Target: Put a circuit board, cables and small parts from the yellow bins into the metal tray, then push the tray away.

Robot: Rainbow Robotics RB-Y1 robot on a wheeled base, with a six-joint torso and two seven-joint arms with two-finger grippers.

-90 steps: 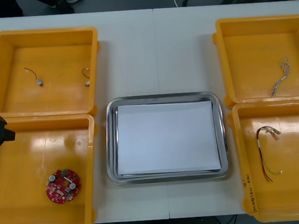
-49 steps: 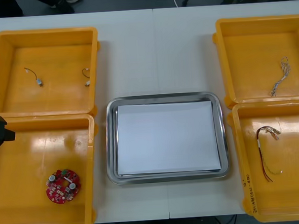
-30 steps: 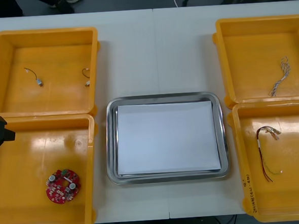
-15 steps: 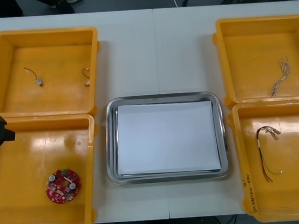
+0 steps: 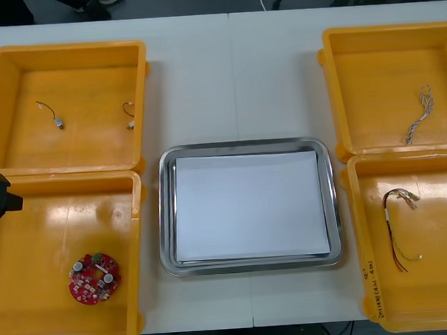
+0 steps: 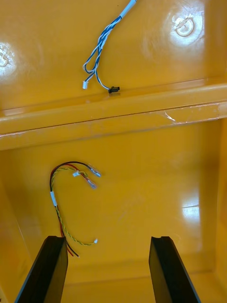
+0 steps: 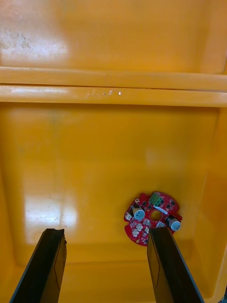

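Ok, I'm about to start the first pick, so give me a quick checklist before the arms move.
1. Left gripper open over the near left bin: ok.
2. Circuit board centred between its fingers: not ok, it lies by one finger.
3. Right gripper open: ok.
4. Red and yellow cable free of other things: ok.
5. Metal tray ready, white inside: ok.

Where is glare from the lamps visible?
Front view: pale patches in the near left bin, beyond the circuit board. Right wrist view: bright spots in both right bins, beyond the open right claw. Left wrist view: a white patch just beyond the open left claw.
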